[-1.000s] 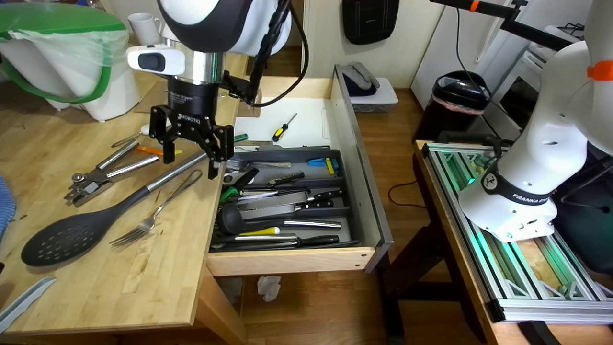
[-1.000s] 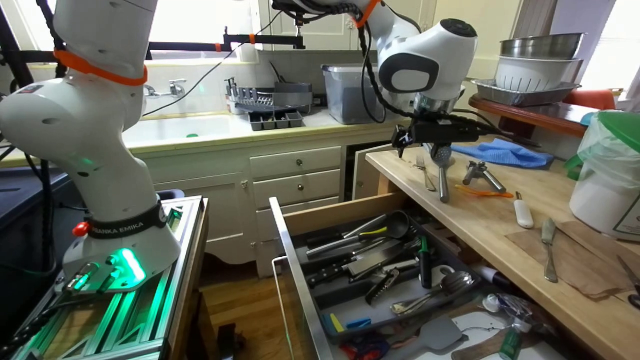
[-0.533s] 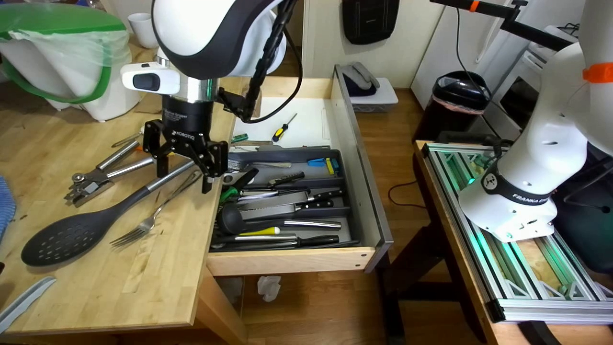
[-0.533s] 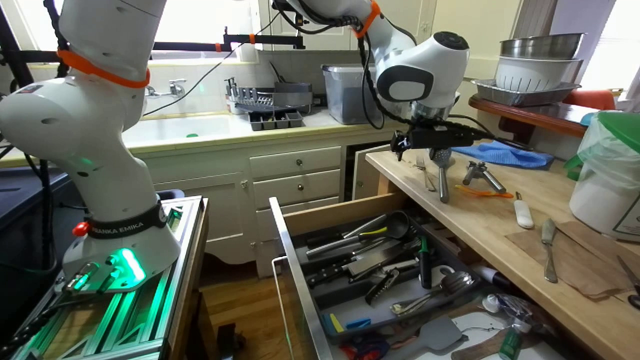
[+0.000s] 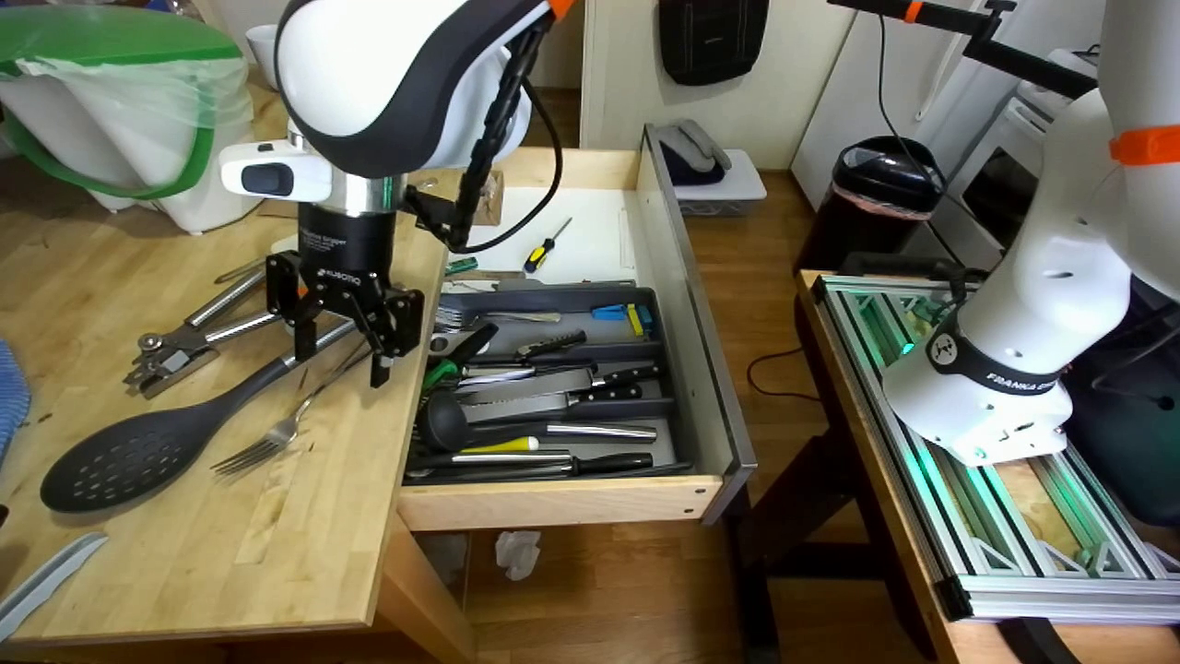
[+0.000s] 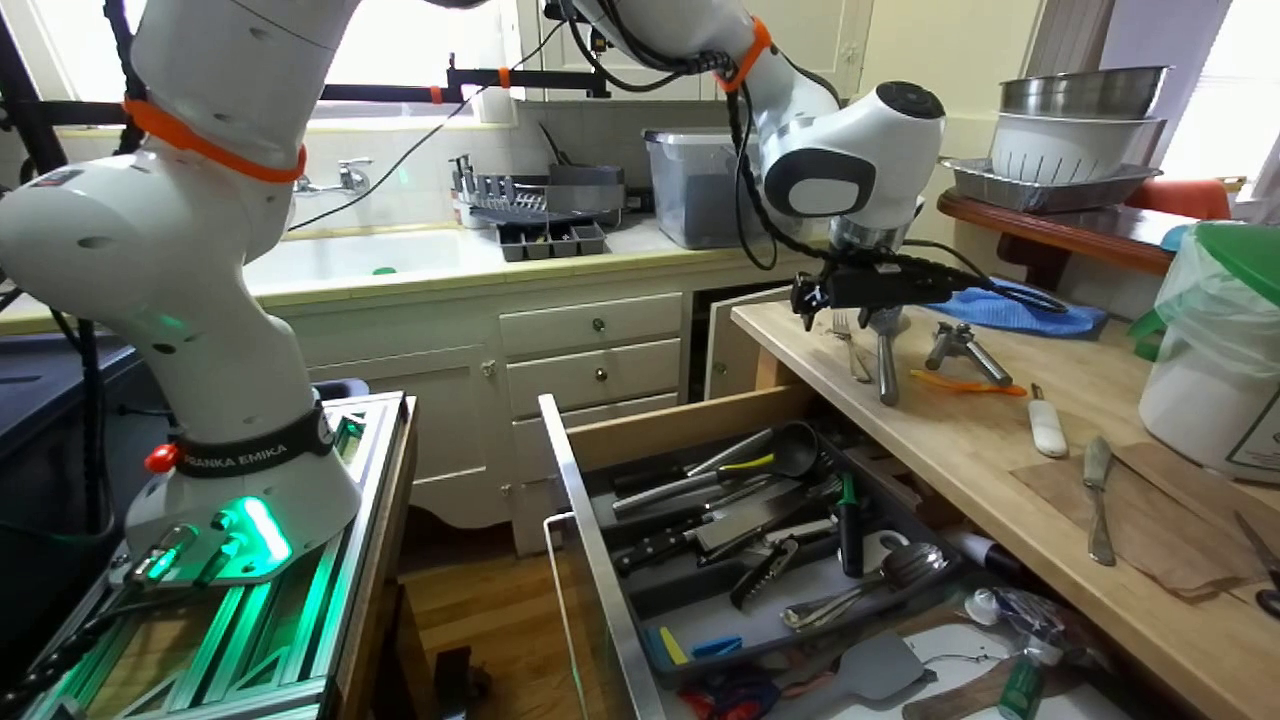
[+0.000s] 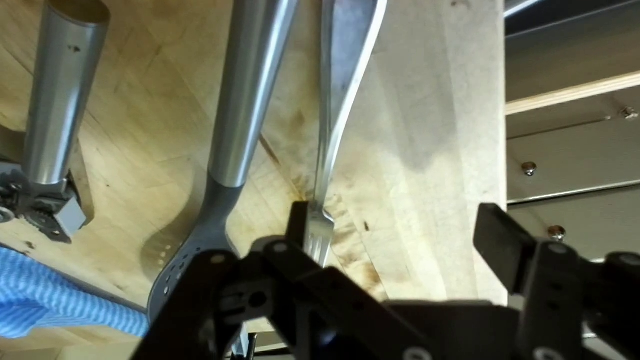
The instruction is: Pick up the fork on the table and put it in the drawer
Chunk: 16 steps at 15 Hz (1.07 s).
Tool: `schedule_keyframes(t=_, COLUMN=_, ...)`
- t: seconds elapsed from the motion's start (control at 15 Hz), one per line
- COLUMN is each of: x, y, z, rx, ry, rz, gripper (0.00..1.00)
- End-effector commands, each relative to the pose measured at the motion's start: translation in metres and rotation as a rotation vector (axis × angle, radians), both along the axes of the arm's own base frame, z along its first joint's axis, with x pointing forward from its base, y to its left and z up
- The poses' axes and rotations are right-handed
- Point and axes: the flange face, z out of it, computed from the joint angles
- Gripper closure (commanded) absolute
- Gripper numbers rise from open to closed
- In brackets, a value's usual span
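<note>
Fork (image 5: 292, 422) on the desk (image 5: 304, 553), not yet picked up.
In an exterior view the spoon (image 5: 175, 438) lies left of the fork; above the fork hangs the pincer (image 5: 342, 361), jaws apart, empty; right of the fork, the drawer (image 5: 562, 503) is already pulled out. Grasp, lift and placing seem to remain.

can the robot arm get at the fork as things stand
Probably yes: the fingers stand open above the table, and nothing visible lies on the fork. It isn't centred between them, and the spoon lies close beside it, so shifting sideways may help.
</note>
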Motion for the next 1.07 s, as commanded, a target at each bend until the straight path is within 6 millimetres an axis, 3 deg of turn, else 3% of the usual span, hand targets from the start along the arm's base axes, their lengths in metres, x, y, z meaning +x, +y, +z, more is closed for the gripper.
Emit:
schedule_keyframes(t=0.0, x=0.014, y=0.000, z=-0.009, rx=-0.001, ry=-0.023, rz=0.017, gripper=0.17)
schedule_keyframes(t=0.53, x=0.027, y=0.007, z=-0.020, rx=-0.007, ry=-0.040, rz=0.053, gripper=0.31)
schedule_keyframes(t=0.6, x=0.028, y=0.007, z=-0.021, rx=-0.005, ry=-0.040, rz=0.057, gripper=0.37)
schedule_keyframes(t=0.67, x=0.030, y=0.008, z=-0.023, rx=-0.002, ry=-0.042, rz=0.060, gripper=0.35)
schedule_keyframes(t=1.0, x=0.036, y=0.003, z=-0.027, rx=0.014, ry=-0.045, rz=0.054, gripper=0.42)
